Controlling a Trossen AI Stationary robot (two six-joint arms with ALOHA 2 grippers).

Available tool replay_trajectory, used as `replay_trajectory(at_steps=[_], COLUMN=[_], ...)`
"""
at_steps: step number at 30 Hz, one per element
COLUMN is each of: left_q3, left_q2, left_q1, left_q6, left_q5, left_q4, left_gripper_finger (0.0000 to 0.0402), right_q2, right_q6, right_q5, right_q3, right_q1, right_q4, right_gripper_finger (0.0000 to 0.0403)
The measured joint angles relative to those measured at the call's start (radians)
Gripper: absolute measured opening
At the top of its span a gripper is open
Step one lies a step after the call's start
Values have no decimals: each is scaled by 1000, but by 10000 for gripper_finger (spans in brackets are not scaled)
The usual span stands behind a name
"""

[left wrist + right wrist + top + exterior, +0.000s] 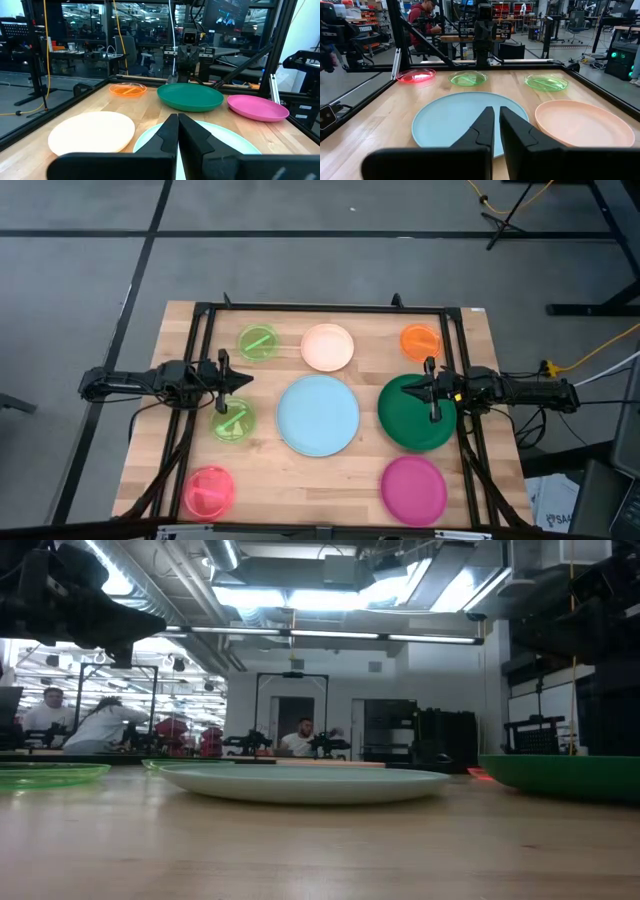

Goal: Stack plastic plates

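High view showed the left gripper (238,380) with its two fingers drawn together on nothing, hovering over bare wood at the left side of the table (330,485). Just below those fingertips in that view lay one lime green plate (233,420), and up and slightly to the right of them sat the other lime green plate (259,342). Beyond the tips, toward the middle of the table, the light blue plate (318,415) lay flat; from the left wrist its far rim showed just past the closed fingers (170,137), with the cream plate (91,132) beside them. The pink plate (208,491) sat well back from the left fingers, near the table's front left corner.

The right gripper (413,389) also had its fingers pressed almost together, gripping nothing, and hung over the left part of the dark green plate (420,418). Its wrist camera looked past the closed fingers (487,125) straight onto the light blue plate, the cream plate alongside. The orange plate (420,340) lay near the right gripper toward the far edge, and the magenta plate (413,489) lay apart from it toward the near edge.

All eight plates rested singly on the wood, none stacked. People (300,742) sat at benches in the room behind.
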Motion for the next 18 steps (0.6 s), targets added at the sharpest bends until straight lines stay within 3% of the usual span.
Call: replay_trajectory(at_steps=[8,13,18], left_q3=[0,0,0], left_q2=[0,0,3], left_q1=[0,0,0], left_q6=[-2,-1,39], left_q5=[0,0,-23], left_q4=[37,137,218], left_gripper_finger=[4,4,4], right_q2=[0,0,0], right_q6=[-12,111,121], right_q5=[30,23,30], right_q3=[0,0,-3], right_q1=[0,0,0], right_q4=[5,5,49], right_gripper_finger=[24,24,24])
